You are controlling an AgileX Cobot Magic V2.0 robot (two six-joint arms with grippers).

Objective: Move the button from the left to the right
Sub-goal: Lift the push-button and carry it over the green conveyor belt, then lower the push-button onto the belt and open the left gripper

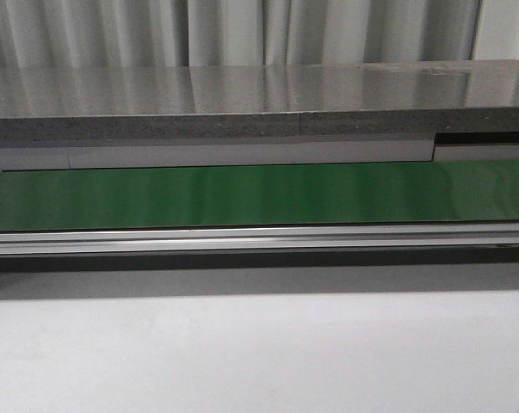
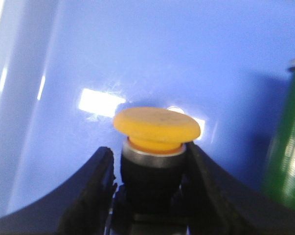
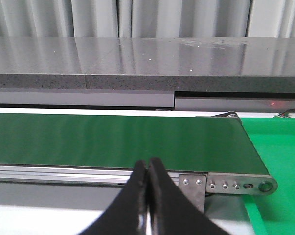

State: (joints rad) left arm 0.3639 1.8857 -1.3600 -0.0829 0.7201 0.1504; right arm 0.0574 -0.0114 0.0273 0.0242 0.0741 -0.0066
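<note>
While hidden from front view, button (image 2: 156,128) sits between left tool (image 2: 149,191) fingers.

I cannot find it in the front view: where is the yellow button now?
Only the left wrist view shows it: the button sits between the left gripper's fingers, before a blue surface.

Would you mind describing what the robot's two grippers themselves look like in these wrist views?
Both look alike: the left gripper and the right gripper each have two matte black jaws, broad at the base and curving inward to narrower tips. No cables, markings or arm links show in these views.
</note>
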